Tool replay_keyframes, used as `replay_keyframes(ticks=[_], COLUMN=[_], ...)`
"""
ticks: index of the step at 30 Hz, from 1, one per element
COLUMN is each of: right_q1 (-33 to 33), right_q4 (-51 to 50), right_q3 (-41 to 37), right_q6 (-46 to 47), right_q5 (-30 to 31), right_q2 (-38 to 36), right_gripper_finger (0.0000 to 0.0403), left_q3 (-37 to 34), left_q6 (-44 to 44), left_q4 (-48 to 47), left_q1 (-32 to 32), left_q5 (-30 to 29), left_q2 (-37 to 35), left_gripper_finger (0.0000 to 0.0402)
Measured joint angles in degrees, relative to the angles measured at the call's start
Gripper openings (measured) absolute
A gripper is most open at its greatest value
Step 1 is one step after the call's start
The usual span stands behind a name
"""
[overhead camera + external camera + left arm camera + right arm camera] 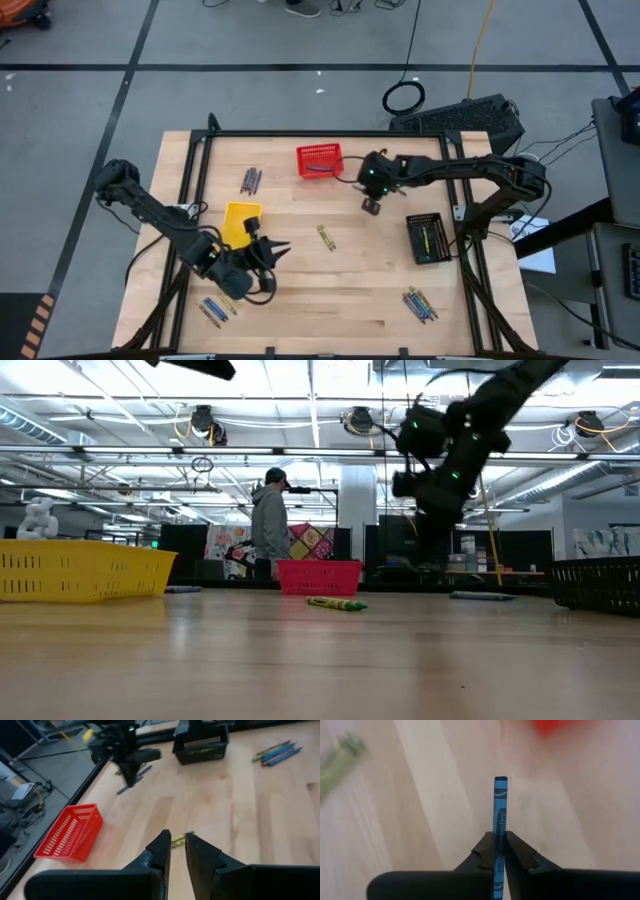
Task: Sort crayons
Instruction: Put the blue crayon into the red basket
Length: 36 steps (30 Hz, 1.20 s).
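My right gripper [370, 206] hangs over the table between the red basket [320, 160] and the black basket [428, 237], shut on a blue crayon [500, 805]. My left gripper [275, 247] hovers beside the yellow basket [241, 222]. Its fingers [161, 845] stand a little apart with nothing between them. A yellow-green crayon [326, 237] lies on the wood beyond it. Brown-grey crayons [251, 180] lie at the far left, blue ones [213, 308] at the near left, and a mixed bunch [420, 303] at the near right. My right gripper pinches the blue crayon between its two fingers, at the wrapped part [500, 837] short of its middle. The crayon lies along the fingers and sticks out past their tips. It slants down below the gripper [134, 776], clear of the table.
A black frame [330, 134] runs round the table's edges. A yellow-green crayon lies inside the black basket [425, 238]. Bare wood spreads across the table's middle and near side. A person [268, 520] stands in the room beyond the far edge.
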Motion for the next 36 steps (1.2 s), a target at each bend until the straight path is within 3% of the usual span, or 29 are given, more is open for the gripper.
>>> replay_keyframes(ticks=[6, 15, 19, 28, 36], right_q1=[0.67, -3.42, -5.2, -6.89, -6.88], right_q4=[11.74, 31.26, 38.41, 37.59, 34.76], right_q3=[6.08, 7.16, 7.21, 13.33, 15.42], right_q6=[0.01, 1.51, 2.47, 2.85, 1.23], right_q5=[-0.23, -0.03, -5.53, -7.26, -7.16], right_q2=[-0.07, 3.66, 9.64, 21.51, 23.89], right_gripper_finger=[0.0002, 0.0001, 0.0, 0.0, 0.0], left_q3=[0.0, 0.0, 0.0, 0.0, 0.0], left_q6=[0.02, 0.06, 0.07, 0.09, 0.1], left_q4=[0.0, -0.13, -0.13, -0.17, -0.59], left_q1=[-3.23, -6.75, -6.77, -6.78, -6.78], left_q5=[-0.43, -2.9, -3.0, -3.23, -3.24], left_q2=[-2.43, -3.54, -3.54, -3.54, -3.54], left_gripper_finger=[0.0058, 0.0058, 0.0058, 0.0058, 0.0058])
